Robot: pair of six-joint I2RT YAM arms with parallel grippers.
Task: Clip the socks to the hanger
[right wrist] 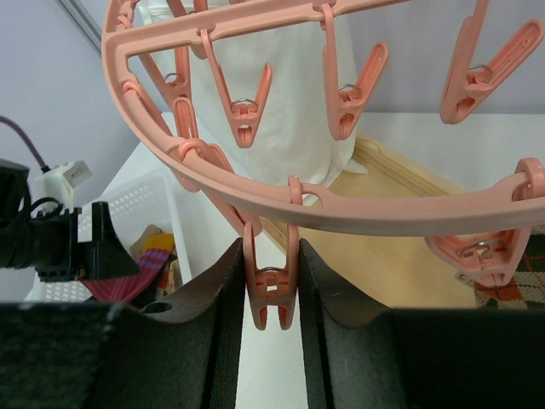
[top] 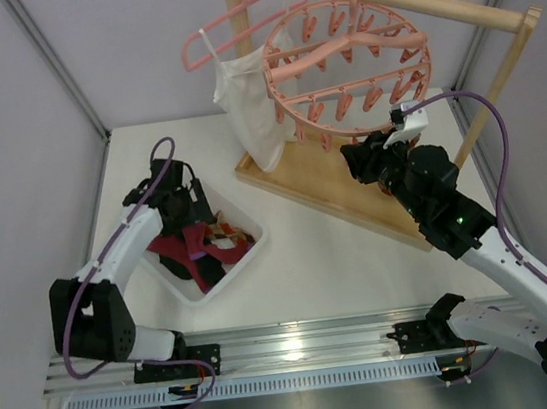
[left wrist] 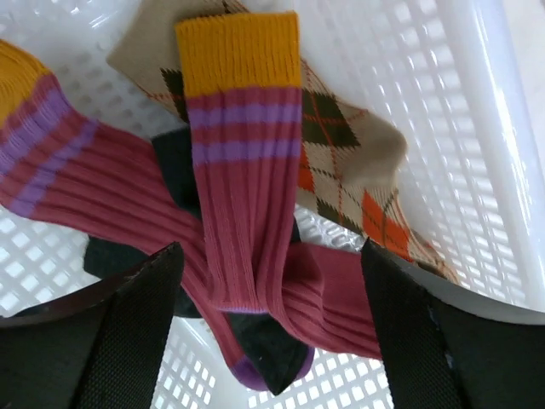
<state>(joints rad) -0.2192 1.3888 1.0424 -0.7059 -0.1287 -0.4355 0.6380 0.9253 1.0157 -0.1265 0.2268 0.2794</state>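
Several socks lie in a white basket [top: 252,256]: a maroon-red sock [left wrist: 243,196] with purple stripes and a yellow cuff lies over a tan argyle sock [left wrist: 341,145] and a black one. My left gripper [left wrist: 271,256] hangs open just above them, one finger [left wrist: 128,332] on each side of the maroon sock's leg, holding nothing. The round pink hanger [top: 346,64] hangs from the wooden rail. My right gripper [right wrist: 271,256] is shut on one dangling pink clip [right wrist: 271,290] under the hanger's outer ring [right wrist: 341,209]. A patch of argyle fabric [right wrist: 511,285] shows at the right edge.
A white camisole [top: 256,106] on a thin pink coat hanger [top: 230,29] hangs left of the round hanger. The wooden rack's base board [top: 321,183] lies between the basket and my right arm. Other pink clips [right wrist: 243,106] dangle all around.
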